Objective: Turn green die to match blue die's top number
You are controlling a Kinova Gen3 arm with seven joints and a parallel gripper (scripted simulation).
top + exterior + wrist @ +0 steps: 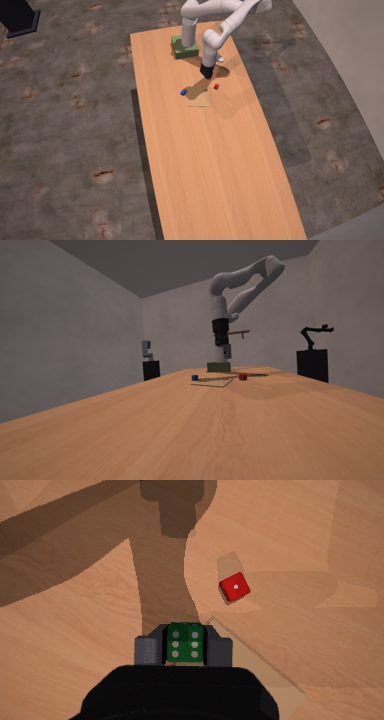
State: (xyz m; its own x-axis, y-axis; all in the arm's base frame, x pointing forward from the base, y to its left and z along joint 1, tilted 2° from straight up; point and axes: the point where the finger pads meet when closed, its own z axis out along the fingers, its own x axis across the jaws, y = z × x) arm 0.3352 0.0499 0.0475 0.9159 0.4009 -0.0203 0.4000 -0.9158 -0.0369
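Note:
My gripper [185, 638] is shut on the green die [185, 642] and holds it well above the table. In the wrist view the die shows a face of six dots toward the camera. In the exterior view the die [225, 355] is a small green patch between the grey fingers, above the arm's base. The tan mat [199, 97] lies flat on the table, partly in the arm's shadow; its corner shows in the wrist view [260, 665]. The blue die [182, 92] sits on the table just off the mat's left edge. The red die [235, 586] sits off the mat to the right, one dot up.
The arm's green base block [184, 48] stands at the far end of the table, behind the mat. Black pedestals [312, 364] stand on the floor beyond the table edges.

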